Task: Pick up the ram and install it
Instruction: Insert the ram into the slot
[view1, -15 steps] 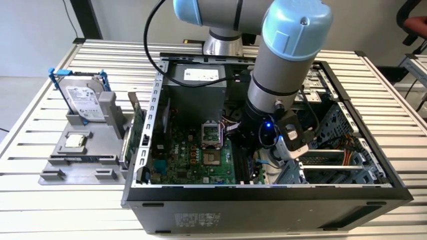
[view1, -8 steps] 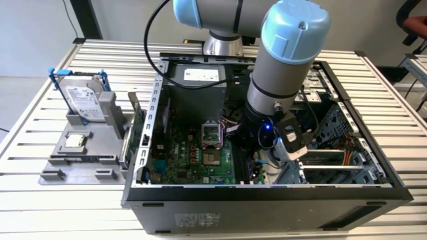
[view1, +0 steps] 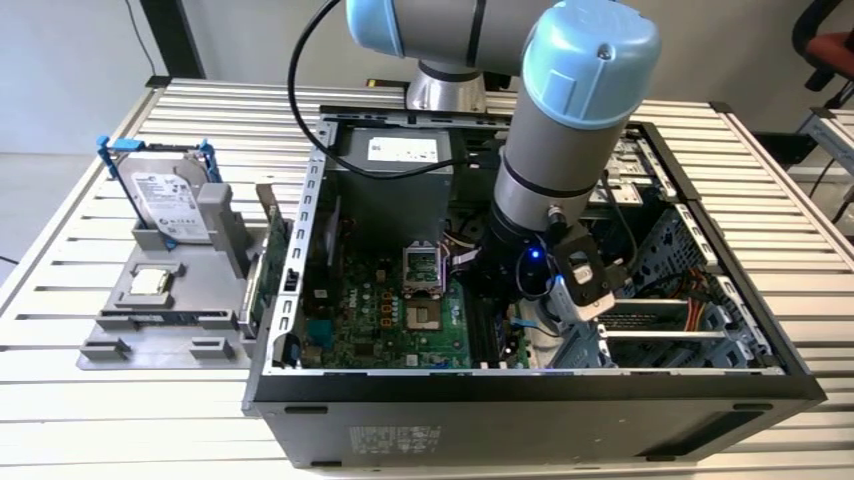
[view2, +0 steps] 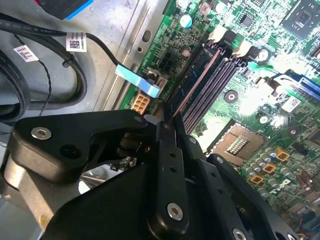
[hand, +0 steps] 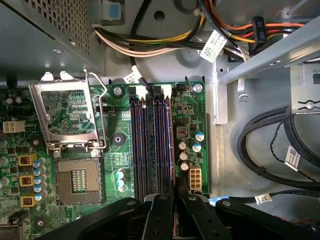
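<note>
The ram (view2: 195, 75) is a thin dark stick standing on edge in the outermost memory slot of the green motherboard (view2: 260, 105); in the first wrist view the ram (hand: 172, 140) lies along the slot next to the board's edge. My gripper (view2: 170, 122) is shut on the near end of the stick, one black finger on each face, and the gripper (hand: 175, 194) sits right above the slot. The arm's wrist (view1: 534, 260) reaches down into the open computer case (view1: 534, 385).
Other memory slots (hand: 147, 145) lie beside the ram, then the CPU socket (hand: 75, 180). Black cables (hand: 270, 150) curl on the case floor past the board. Outside the case, a hard drive in a blue frame (view1: 167, 200) stands on a grey holder, with a green card (view1: 274, 260) nearby.
</note>
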